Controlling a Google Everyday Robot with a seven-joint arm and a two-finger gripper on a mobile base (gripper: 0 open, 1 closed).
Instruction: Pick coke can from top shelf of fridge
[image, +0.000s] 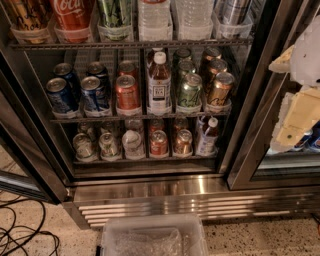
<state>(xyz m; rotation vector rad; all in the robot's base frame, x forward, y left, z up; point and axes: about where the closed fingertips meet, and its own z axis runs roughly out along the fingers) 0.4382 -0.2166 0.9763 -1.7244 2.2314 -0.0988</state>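
Observation:
The fridge (150, 187) stands open in front of me, with wire racks full of drinks. The coke can (73, 17), bright red with white script, stands in a clear lane tray at the left of the top shelf (130, 44); its top is cut off by the frame's upper edge. An orange-gold can stands to its left and a green can to its right. My gripper (296, 107), white and cream, hangs at the right edge of the view, in front of the fridge's right glass door, well right of and below the coke can. It holds nothing that I can see.
The middle rack holds blue cans (60, 95), a copper-red can (127, 92), a bottle (159, 82), and green and gold cans. The lower rack holds several more cans. A dark door frame (257, 100) divides the compartments. A clear plastic bin (155, 237) and black cables (20, 232) lie on the floor.

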